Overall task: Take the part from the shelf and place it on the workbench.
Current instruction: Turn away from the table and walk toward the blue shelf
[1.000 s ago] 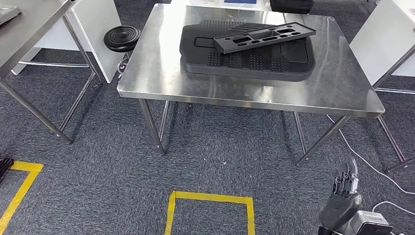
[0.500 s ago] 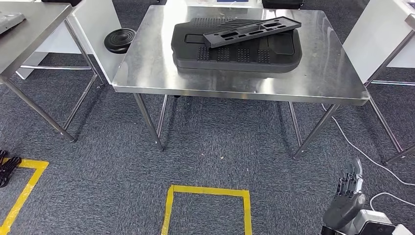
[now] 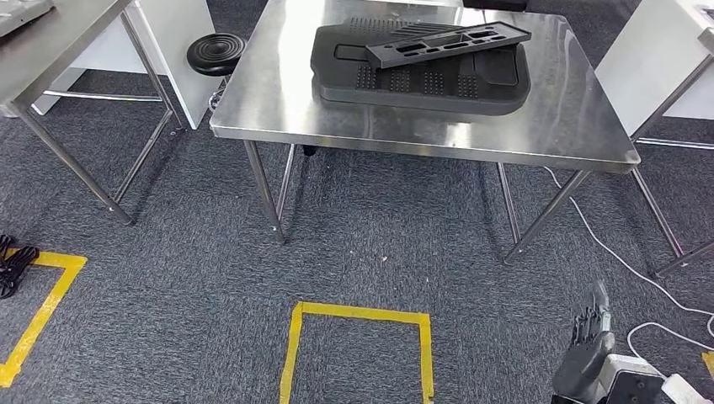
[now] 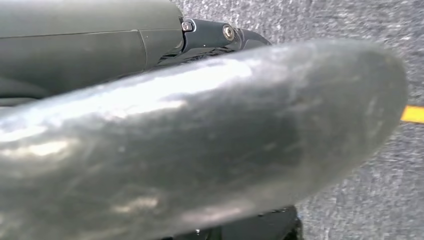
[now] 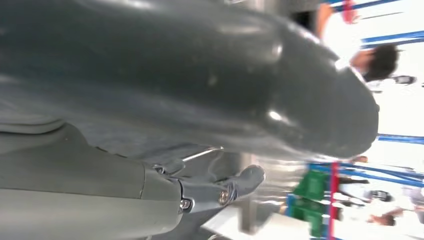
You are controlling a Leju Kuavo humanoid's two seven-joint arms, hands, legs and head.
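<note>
While the right hand (image 3: 592,349) hangs low over the grey carpet (image 3: 362,252), its fingers are held nearly straight and close together, with nothing gripped. The state of the left hand (image 4: 200,150) cannot be told, since its fingers are hidden behind the thick grey thumb. The long black part (image 3: 448,44) is seen lying tilted on a black foam tray (image 3: 421,84) near the far edge of the steel workbench (image 3: 556,126). A yellow taped square (image 3: 358,316) is marked on the floor.

Workshop floor: steel workbenches (image 3: 547,126), grey carpet, yellow floor-tape squares (image 3: 358,316).
</note>
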